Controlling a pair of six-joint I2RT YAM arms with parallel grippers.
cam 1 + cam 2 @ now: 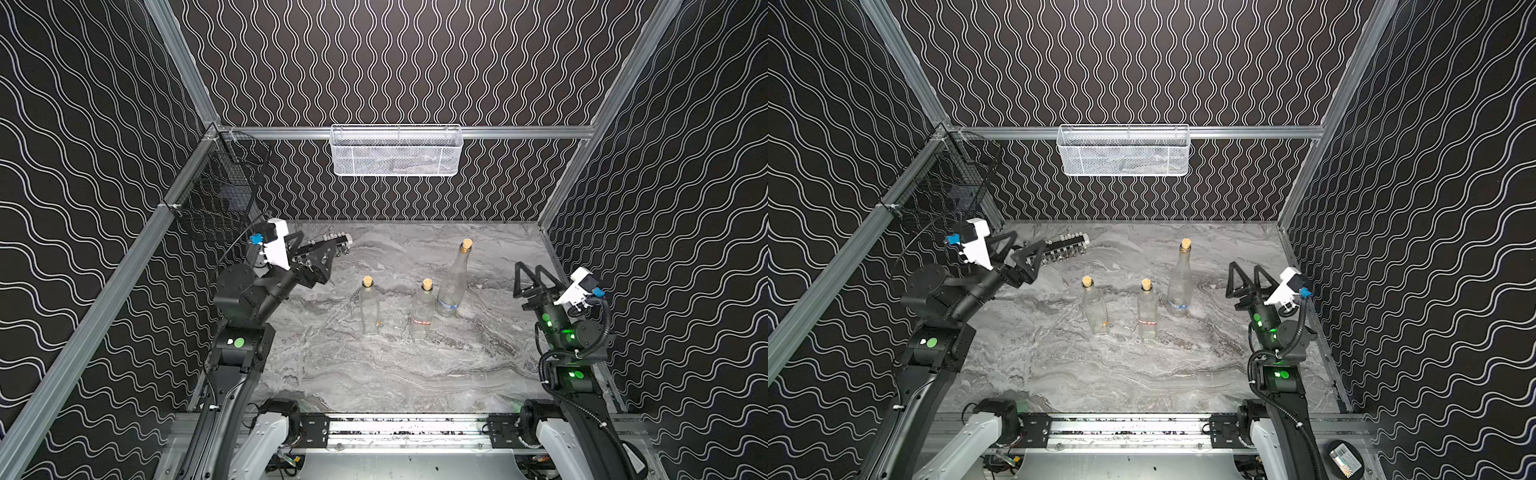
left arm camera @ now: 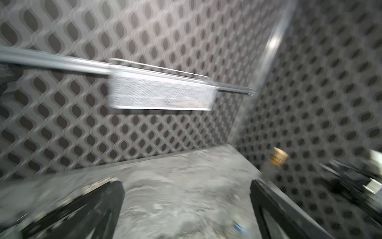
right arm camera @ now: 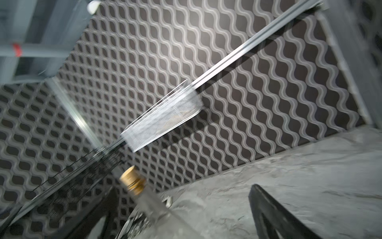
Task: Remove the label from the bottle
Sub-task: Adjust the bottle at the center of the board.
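Three clear corked bottles stand mid-table in both top views. The tall bottle (image 1: 455,278) has a blue label (image 1: 449,306) near its base. The middle bottle (image 1: 423,311) carries a red label (image 1: 422,321). The left bottle (image 1: 370,307) shows only a small orange scrap. My left gripper (image 1: 318,245) hangs open at the back left, well away from the bottles. My right gripper (image 1: 528,268) is open too, right of the tall bottle and apart from it. The blurred right wrist view shows the tall bottle's cork (image 3: 132,180) ahead of the open right gripper (image 3: 184,192).
A white mesh basket (image 1: 397,151) hangs on the back rail, and a black wire basket (image 1: 220,187) on the left rail. A strip of metal sockets (image 1: 338,241) lies on the marble table (image 1: 374,374) just beyond my left gripper.
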